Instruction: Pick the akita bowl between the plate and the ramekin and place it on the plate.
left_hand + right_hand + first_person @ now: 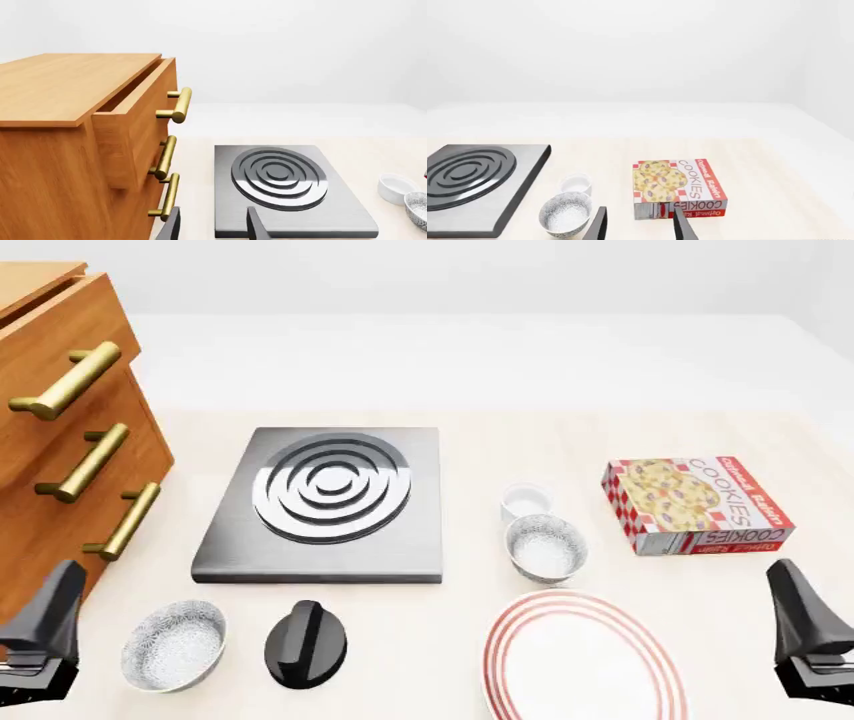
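Right gripper [639,226] parted, well away from akita bowl [565,213]

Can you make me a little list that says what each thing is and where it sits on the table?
target bowl: akita bowl, between ramekin and plate
other bowl: second speckled bowl, near left, beside black knob
stove: burner plate, middle
box: cookie box, right
drawers: wooden cabinet, far left
left gripper: jaws open, holding nothing
right gripper: jaws open, holding nothing

Akita bowl [546,547] between ramekin [526,503] and plate [583,660], seemingly touching neither.
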`<action>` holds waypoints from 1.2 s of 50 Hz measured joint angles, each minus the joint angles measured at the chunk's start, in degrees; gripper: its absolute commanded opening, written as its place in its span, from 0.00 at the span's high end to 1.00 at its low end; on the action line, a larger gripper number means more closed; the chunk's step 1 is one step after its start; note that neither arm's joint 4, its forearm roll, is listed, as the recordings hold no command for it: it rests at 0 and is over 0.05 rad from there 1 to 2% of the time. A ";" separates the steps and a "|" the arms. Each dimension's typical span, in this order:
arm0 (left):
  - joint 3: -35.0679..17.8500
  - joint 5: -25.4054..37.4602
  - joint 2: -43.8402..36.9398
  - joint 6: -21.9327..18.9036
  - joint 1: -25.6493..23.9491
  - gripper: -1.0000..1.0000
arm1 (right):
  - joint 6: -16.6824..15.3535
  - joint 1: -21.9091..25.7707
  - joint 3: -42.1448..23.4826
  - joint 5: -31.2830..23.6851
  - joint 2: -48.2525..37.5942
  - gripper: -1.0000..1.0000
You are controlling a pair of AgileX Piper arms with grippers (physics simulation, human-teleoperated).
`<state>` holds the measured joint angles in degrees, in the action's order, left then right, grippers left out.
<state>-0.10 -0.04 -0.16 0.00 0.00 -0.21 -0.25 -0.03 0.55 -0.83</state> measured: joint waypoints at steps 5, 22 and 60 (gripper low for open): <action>-0.06 -0.02 -0.10 0.00 0.00 0.00 | -0.18 -0.08 -0.01 0.68 -0.92 0.00; -0.13 -0.05 -0.23 0.00 0.00 0.00 | 0.20 -0.57 -0.85 1.94 -3.69 0.00; -0.15 -0.06 -0.25 0.00 0.00 0.00 | -2.32 7.89 -37.44 -16.93 -19.67 0.00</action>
<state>-0.24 -0.10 -0.42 0.00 0.00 -2.53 7.64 -37.47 -16.38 -20.50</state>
